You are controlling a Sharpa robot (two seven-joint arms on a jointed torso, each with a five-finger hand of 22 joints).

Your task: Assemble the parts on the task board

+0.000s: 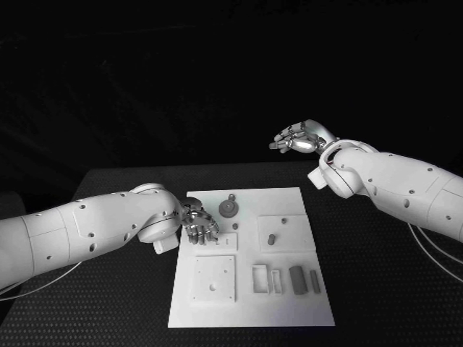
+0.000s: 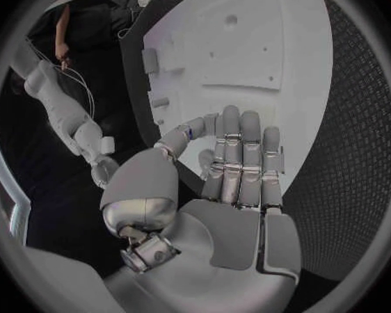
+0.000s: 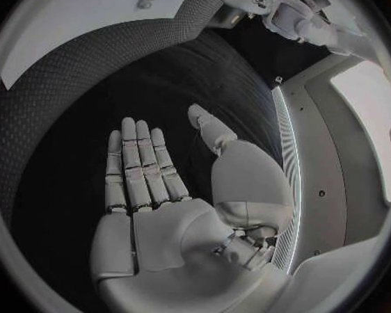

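The white task board (image 1: 248, 300) lies in the middle of the black table. On it are a round grey part (image 1: 229, 208), a small upright part (image 1: 270, 236) on a raised square, and two long grey parts (image 1: 297, 280) near its right edge. My left hand (image 1: 200, 224) rests over the board's left edge; in the left wrist view its fingers (image 2: 239, 153) lie straight and close together over the board (image 2: 248, 49), with nothing seen in them. My right hand (image 1: 299, 137) is raised beyond the table's far edge, its palm (image 3: 161, 215) flat and empty.
A raised square plate (image 1: 215, 277) with small holes sits at the board's front left, and a pale frame piece (image 1: 264, 278) lies beside it. Small grey pieces (image 2: 149, 59) stand along the board's edge. Black mesh table surface (image 1: 388, 289) surrounds the board.
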